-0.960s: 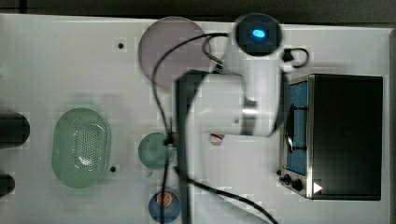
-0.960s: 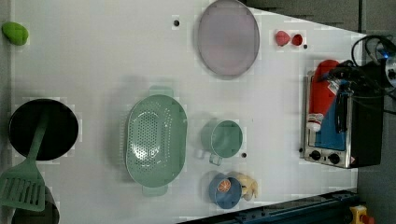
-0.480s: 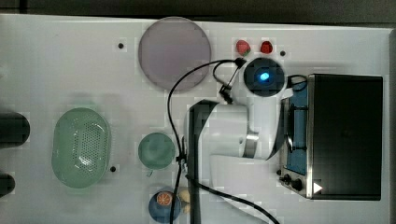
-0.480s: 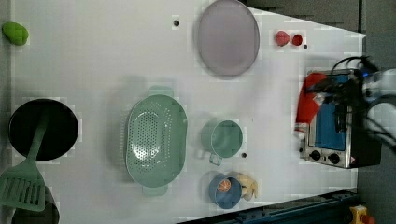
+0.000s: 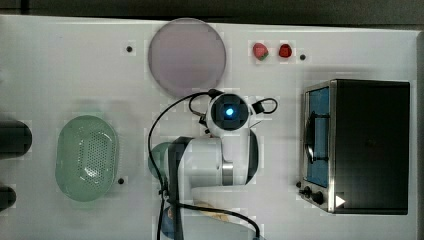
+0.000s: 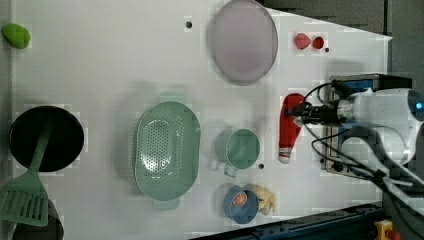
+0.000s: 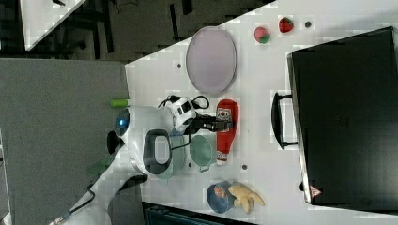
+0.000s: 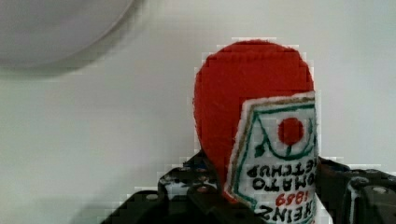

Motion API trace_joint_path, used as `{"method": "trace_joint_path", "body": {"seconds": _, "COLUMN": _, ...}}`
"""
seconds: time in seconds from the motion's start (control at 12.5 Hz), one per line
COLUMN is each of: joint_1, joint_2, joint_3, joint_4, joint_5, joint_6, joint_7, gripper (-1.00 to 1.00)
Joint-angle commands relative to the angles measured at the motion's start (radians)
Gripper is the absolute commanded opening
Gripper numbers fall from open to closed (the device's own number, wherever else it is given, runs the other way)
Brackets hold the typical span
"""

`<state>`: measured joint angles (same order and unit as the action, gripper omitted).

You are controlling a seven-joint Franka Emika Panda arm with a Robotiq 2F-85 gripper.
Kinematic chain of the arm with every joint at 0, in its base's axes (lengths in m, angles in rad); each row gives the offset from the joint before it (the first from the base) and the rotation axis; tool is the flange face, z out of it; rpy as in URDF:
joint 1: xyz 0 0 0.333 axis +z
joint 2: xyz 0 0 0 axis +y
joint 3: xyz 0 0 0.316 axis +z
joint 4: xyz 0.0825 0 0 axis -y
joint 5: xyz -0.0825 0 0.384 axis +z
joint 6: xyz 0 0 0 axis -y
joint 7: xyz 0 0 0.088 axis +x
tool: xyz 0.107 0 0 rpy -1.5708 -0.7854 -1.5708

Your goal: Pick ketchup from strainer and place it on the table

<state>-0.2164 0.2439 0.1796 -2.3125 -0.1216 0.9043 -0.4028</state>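
Observation:
The ketchup [image 6: 291, 125], a red squeeze bottle with a white cap and a white-and-red label, lies level over the white table [image 6: 100, 75] between the green cup and the oven. My gripper [image 6: 303, 113] is shut on its body from above. In the wrist view the ketchup [image 8: 254, 107] sits between my dark fingers [image 8: 187, 189]. The right view has the ketchup [image 7: 226, 133] beside the cup with the gripper [image 7: 221, 124] on it. The mint-green strainer [image 6: 166, 150] stands empty, well apart, also in the top view [image 5: 87, 157]. The arm hides the bottle in the top view.
A green cup [image 6: 241, 148] stands close beside the bottle. A black toaster oven [image 5: 367, 145] is on its other side. A lilac plate [image 6: 243, 40], two strawberries [image 6: 301, 41], a blue bowl [image 6: 240, 204], a black pan [image 6: 46, 138] and a green spatula [image 6: 25, 202] are around.
The arm has carried the ketchup away from the oven toward the green cup, leftward and downward in the left view. The strainer and other things have stayed put.

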Motion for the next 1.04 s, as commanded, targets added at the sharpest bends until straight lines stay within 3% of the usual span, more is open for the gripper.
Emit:
{"method": "trace_joint_path", "body": {"seconds": 0.08, "joint_1": -0.003, "joint_2": 0.027, "joint_3": -0.016, "joint_4": -0.046, "joint_5": 0.001, "joint_6": 0.12, "joint_7": -0.05, "gripper": 0.26}}
{"method": "trace_joint_path", "body": {"seconds": 0.32, "joint_1": -0.003, "joint_2": 0.058, "joint_3": -0.018, "joint_4": -0.05, "joint_5": -0.001, "joint_6": 0.182, "joint_7": -0.05, "gripper": 0.89}}
{"method": "trace_joint_path", "body": {"seconds": 0.4, "joint_1": -0.003, "joint_2": 0.047, "joint_3": -0.018, "joint_4": -0.048, "joint_5": -0.001, "joint_6": 0.176, "joint_7": -0.05, "gripper": 1.0}}
{"method": "trace_joint_path", "body": {"seconds": 0.8, "joint_1": -0.003, "joint_2": -0.108, "joint_3": -0.008, "joint_4": 0.053, "joint_5": 0.0, "joint_6": 0.109, "joint_7": -0.008, "gripper": 1.0}}
{"method": "trace_joint_path", "body": {"seconds": 1.04, "joint_1": -0.003, "joint_2": -0.169, "joint_3": 0.0, "joint_4": 0.214, "joint_5": 0.0, "joint_6": -0.127, "joint_7": 0.106, "gripper": 1.0}}
